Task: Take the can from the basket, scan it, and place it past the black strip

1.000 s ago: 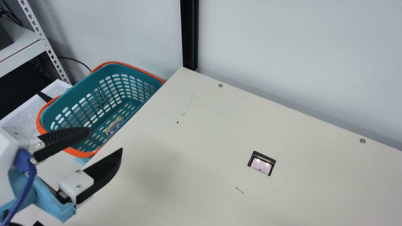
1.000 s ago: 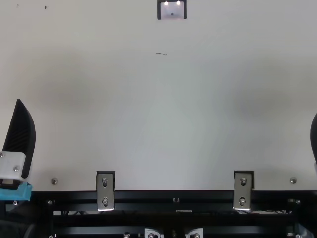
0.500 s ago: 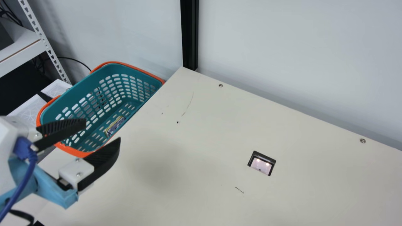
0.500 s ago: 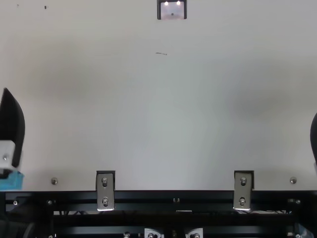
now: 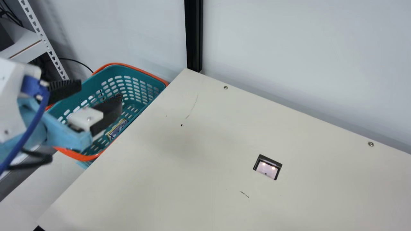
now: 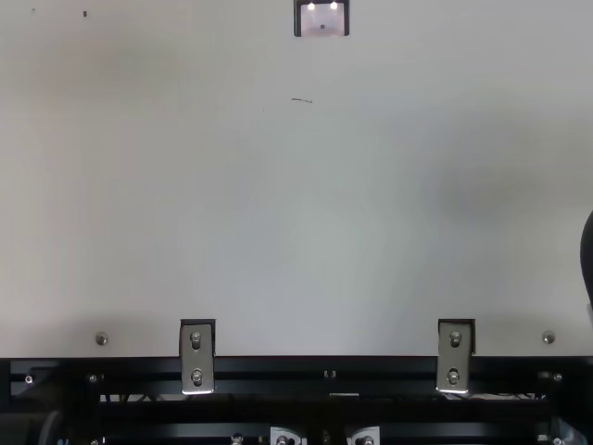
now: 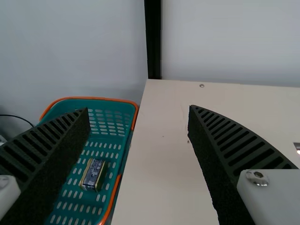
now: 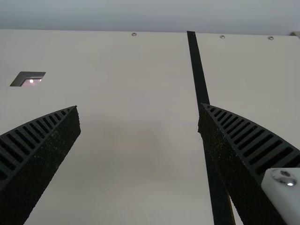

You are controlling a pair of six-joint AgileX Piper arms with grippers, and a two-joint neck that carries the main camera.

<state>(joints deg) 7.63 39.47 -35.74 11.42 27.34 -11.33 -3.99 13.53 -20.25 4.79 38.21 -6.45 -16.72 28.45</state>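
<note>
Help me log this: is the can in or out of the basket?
In; the can lies on the slotted floor of the basket.

Housing (image 5: pixel 11 99): white
Bracket (image 5: pixel 65 133): pale blue
Plug (image 5: pixel 31 86): darker blue
Cable (image 5: pixel 30 131): blue, leading from the plug
Second cable (image 5: pixel 33 162): black
Left pincer (image 5: pixel 101 92): two tapered black fingers (image 7: pixel 239 143), ribbed, with rough, speckled inner faces; white mounts (image 5: pixel 84 117); silver screw (image 7: pixel 258 177)
Right pincer (image 6: pixel 587 260): black, ribbed, curved along the outer edges; white finger mount (image 8: pixel 285 191); round-headed silver screw (image 8: pixel 284 175)
</note>
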